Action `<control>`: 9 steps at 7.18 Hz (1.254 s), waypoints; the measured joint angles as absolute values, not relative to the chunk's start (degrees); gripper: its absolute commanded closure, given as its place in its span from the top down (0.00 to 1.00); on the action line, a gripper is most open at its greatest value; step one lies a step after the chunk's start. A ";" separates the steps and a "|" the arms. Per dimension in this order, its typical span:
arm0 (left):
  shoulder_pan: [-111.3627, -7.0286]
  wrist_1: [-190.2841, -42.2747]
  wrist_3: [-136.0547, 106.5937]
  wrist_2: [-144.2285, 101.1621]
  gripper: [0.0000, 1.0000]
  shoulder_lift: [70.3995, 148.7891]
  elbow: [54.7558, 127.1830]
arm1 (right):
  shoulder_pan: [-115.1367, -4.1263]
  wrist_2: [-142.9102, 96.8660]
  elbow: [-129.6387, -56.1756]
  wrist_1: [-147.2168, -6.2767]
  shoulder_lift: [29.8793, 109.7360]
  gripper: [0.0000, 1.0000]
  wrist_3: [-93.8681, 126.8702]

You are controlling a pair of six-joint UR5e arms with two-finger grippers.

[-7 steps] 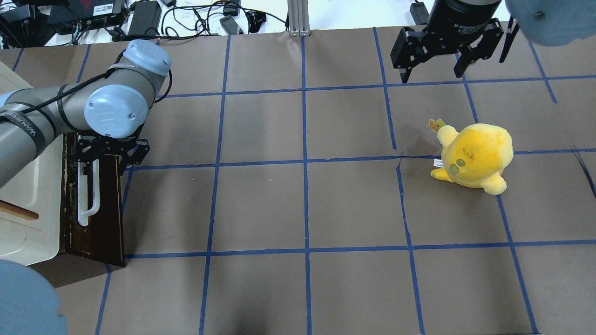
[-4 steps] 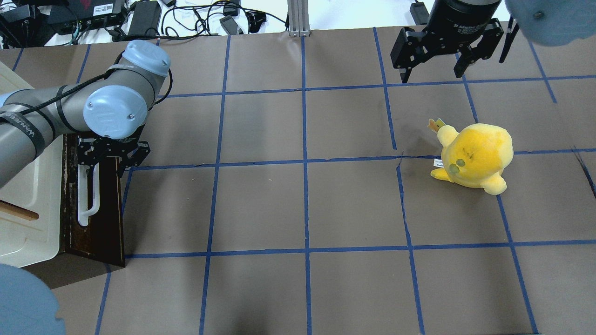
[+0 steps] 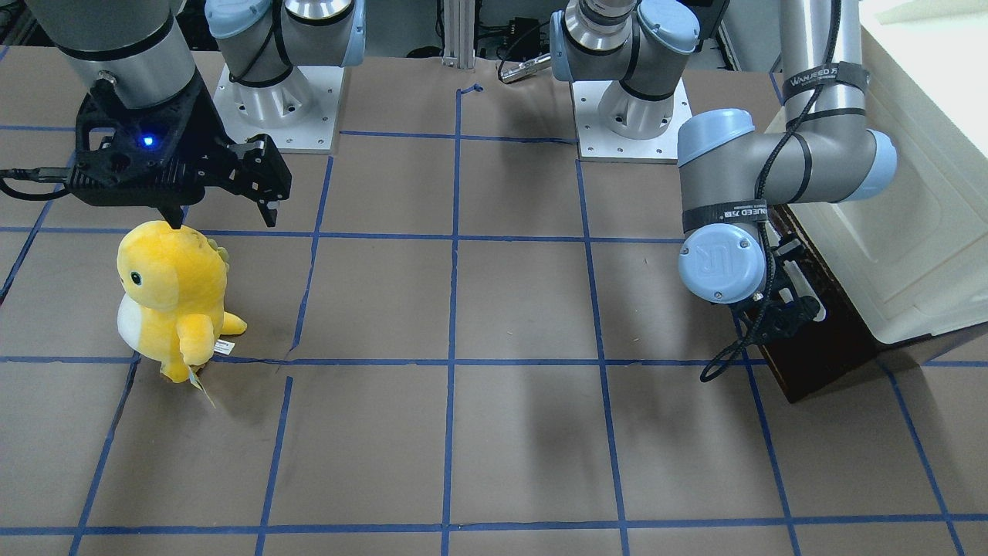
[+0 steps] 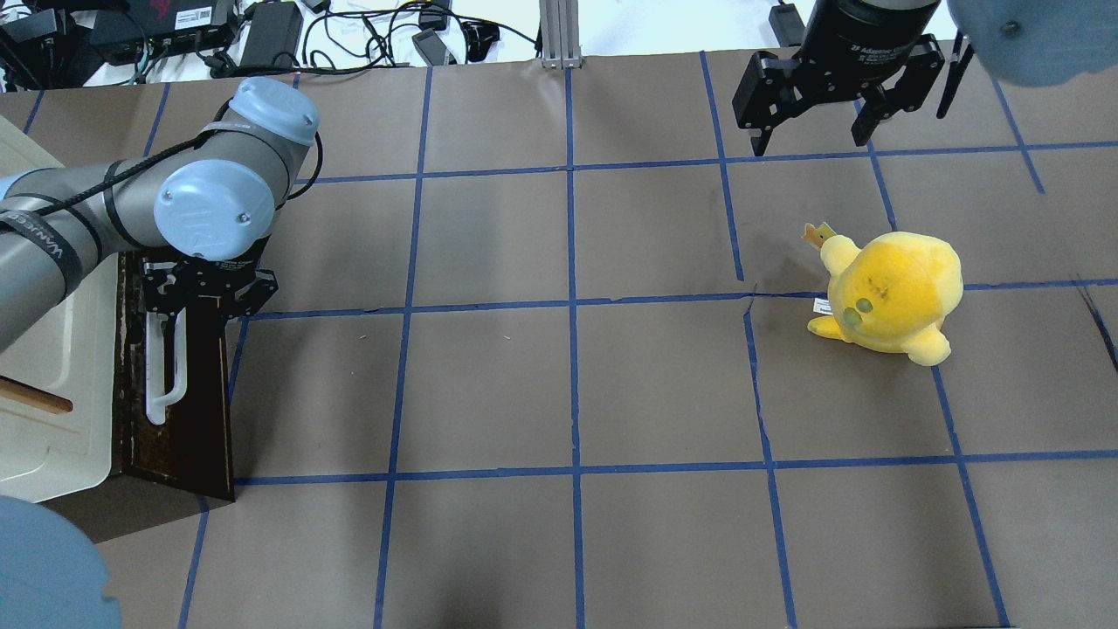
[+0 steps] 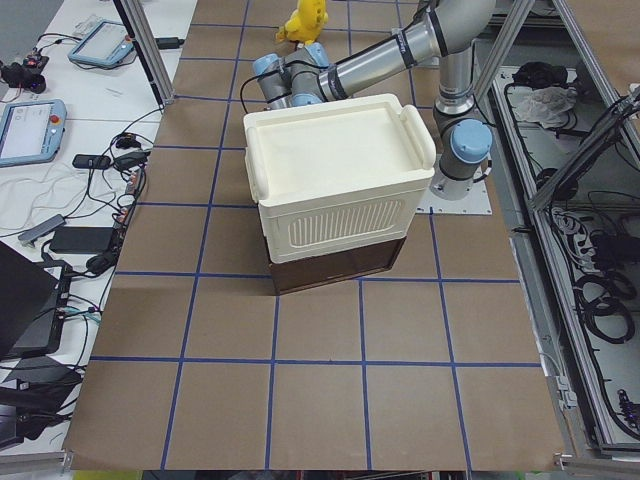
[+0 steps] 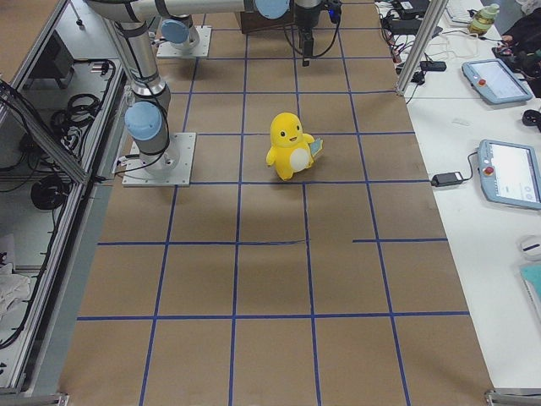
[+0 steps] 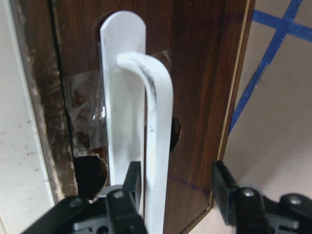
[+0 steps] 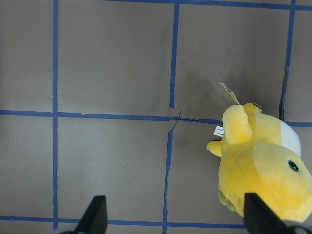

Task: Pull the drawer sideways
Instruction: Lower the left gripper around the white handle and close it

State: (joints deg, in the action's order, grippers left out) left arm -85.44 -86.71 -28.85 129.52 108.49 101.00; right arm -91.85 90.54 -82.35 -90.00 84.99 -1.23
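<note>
Left gripper (image 7: pixel 175 187) nudged slightly toward 9 o'clock since earlier; jaws apart, straddling long white bar handle (image 7: pixel 158 136) of dark brown-fronted wooden drawer (image 4: pixel 205 411). Drawer unmoved, overhead 9 o'clock, beneath cream-white bin (image 4: pixel 52 384); contents hidden. Right gripper (image 4: pixel 810 140) spread wide, 1 o'clock.

left gripper (image 4: pixel 194 306) nudged slightly towards the overhead view's left, closer over the white handle (image 4: pixel 166 371) of the drawer (image 4: pixel 205 402); wrist likewise

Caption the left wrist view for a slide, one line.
Jaws open, the left gripper straddles the white bar handle on the dark brown front of the drawer.
</note>
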 measured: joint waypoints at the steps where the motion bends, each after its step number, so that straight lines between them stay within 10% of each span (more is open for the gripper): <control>1: -85.43 -86.73 -28.87 129.54 0.44 108.44 101.01 | -91.84 90.56 -82.35 -90.00 84.99 1.00 -1.25; 2: -85.43 -86.77 -28.85 129.55 0.30 108.32 101.03 | -91.84 90.56 -82.35 -90.00 84.99 1.00 -1.27; 9: -85.52 -89.06 -28.99 129.70 0.16 107.07 100.72 | -91.85 90.55 -82.35 -90.00 84.99 1.00 -1.26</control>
